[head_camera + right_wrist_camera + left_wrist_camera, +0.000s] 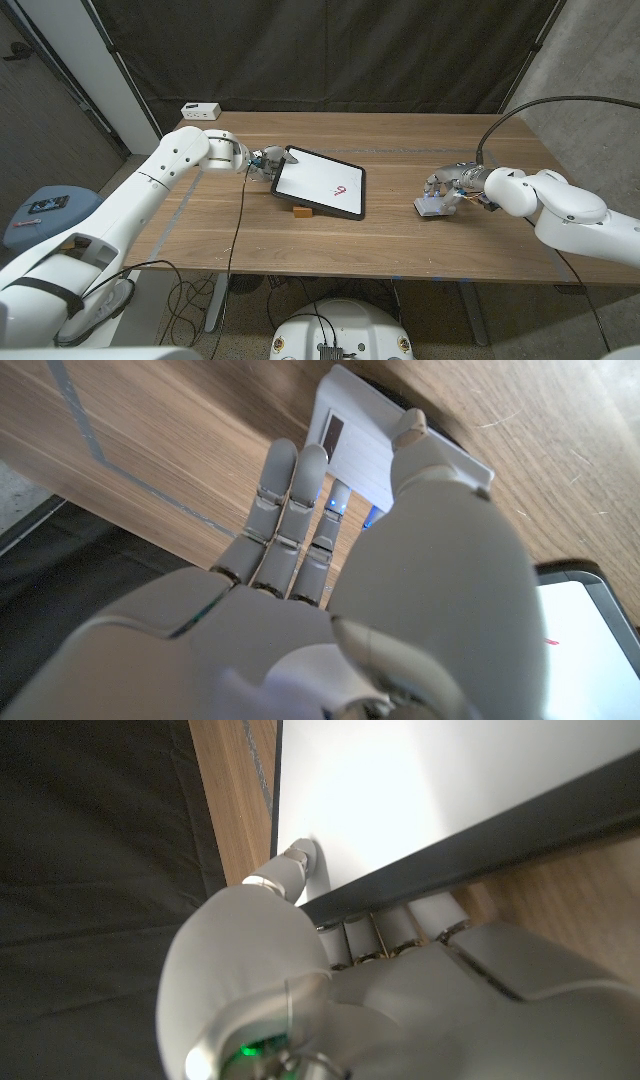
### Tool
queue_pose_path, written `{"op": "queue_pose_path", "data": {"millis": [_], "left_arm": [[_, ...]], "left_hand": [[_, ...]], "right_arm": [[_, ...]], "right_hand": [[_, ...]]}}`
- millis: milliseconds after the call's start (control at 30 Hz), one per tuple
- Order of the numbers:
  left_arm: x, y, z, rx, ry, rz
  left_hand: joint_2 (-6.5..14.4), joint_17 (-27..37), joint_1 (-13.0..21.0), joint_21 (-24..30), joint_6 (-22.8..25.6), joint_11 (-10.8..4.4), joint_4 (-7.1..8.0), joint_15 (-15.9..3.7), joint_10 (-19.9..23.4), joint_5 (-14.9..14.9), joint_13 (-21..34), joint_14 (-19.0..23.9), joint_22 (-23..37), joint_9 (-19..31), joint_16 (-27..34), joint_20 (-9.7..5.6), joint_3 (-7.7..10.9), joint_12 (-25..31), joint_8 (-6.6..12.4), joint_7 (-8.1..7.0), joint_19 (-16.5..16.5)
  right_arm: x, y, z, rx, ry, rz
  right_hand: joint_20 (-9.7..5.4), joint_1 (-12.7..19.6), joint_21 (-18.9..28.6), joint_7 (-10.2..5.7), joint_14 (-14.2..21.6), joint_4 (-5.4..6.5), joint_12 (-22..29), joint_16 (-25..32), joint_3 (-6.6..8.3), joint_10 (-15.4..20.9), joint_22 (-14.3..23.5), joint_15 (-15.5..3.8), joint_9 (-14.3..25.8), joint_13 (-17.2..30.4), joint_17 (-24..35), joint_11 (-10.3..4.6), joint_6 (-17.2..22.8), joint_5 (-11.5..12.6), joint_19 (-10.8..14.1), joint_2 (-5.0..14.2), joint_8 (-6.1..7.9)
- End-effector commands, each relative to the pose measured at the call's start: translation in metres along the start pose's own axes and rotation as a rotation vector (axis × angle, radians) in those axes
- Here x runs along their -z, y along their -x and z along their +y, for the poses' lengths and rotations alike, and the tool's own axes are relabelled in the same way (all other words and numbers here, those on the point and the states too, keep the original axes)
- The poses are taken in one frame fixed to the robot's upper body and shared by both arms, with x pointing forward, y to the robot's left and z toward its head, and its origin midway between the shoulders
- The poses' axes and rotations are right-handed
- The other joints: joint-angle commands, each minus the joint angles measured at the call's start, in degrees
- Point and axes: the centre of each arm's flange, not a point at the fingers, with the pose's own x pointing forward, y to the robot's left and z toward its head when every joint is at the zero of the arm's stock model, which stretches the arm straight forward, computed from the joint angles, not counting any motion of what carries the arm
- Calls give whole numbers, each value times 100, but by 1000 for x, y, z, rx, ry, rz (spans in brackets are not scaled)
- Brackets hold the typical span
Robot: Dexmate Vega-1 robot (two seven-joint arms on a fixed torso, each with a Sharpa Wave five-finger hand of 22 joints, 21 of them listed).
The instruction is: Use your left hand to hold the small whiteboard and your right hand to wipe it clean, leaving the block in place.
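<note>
The small whiteboard has a black frame and a small red mark. It leans tilted on a little wooden block under its near edge, left of the table's middle. My left hand grips the board's left edge. In the left wrist view its thumb presses on the white face while the other fingers go under the frame. Far to the right, my right hand holds a white eraser down on the wood. Its fingers and thumb close around the eraser.
A white box sits at the table's back left corner. A thin black cable runs over the near table edge by the board. A blue stool stands left of the table. Bare wood separates the board from the eraser.
</note>
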Motion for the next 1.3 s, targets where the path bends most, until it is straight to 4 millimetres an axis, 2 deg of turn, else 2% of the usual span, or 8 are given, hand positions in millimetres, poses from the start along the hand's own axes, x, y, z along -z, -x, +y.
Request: {"op": "queue_pose_path", "data": {"millis": [33, 667, 1300], "left_arm": [[1, 1, 0, -1, 1, -1], [4, 2, -1, 1, 4, 2], [2, 5, -3, -4, 11, -13]], "left_hand": [[-6, 1, -36, -3, 21, -27, -11, 13, 1, 29, 11, -6, 23, 17, -2, 2, -17, -10, -8, -34, -14], [-5, 0, -31, -6, 26, -33, -16, 21, 7, 30, 11, -14, 23, 17, -3, 0, -18, -6, -5, -28, -18], [-9, -1, -36, -5, 32, -15, -14, 22, 14, 30, 11, -19, 23, 16, -3, 1, -22, -3, -3, -25, -10]], "right_arm": [[4, 1, -10, -13, -58, 29], [0, -6, -30, -58, -141, 66], [-3, -8, -44, -54, -214, 129]], "right_hand": [[-325, -29, 75, 66, -12, 35, 10, 7, 4, 190, -13, -745, 34, 58, 21, -118, 91, 49, -33, 54, 38], [-250, -89, 253, 126, -114, 52, -50, 66, -32, 178, -124, -725, -49, 70, 18, 12, 107, 73, -93, 81, -1], [-203, -72, 430, 249, -146, 33, -81, 151, -38, 292, -231, -732, -148, 25, -2, 103, 180, 103, -102, 128, -24]]}}
